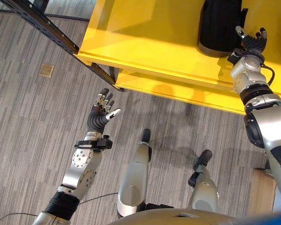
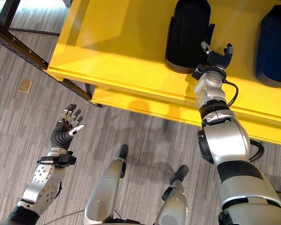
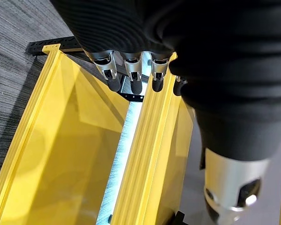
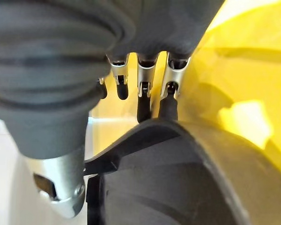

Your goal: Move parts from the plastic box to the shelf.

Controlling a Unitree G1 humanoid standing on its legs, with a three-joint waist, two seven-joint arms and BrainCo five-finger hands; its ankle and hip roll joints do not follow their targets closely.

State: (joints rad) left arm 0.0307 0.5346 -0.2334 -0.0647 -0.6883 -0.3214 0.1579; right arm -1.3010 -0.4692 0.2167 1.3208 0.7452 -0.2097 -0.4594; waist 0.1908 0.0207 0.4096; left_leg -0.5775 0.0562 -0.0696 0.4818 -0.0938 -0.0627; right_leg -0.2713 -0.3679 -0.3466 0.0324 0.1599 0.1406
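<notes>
A black moulded part point(image 2: 187, 33) stands on the top board of the yellow shelf point(image 2: 122, 42). A second, dark blue part point(image 2: 276, 44) stands to its right. My right hand point(image 2: 215, 57) is at the black part's right side, fingers spread and open, with nothing in it. Seen from the right wrist, the straight fingers point(image 4: 144, 89) reach past the part's curved black edge point(image 4: 178, 178). My left hand point(image 1: 102, 112) hovers open and empty over the floor, short of the shelf's front edge. From the left wrist, its fingers point(image 3: 131, 75) point along the yellow boards.
A black perforated frame rail point(image 1: 42, 23) runs diagonally at the shelf's left end. A lower yellow board point(image 1: 178, 91) juts out under the top one. A small tan square point(image 1: 47, 70) lies on the grey carpet. A wooden surface point(image 1: 262, 187) shows at the lower right.
</notes>
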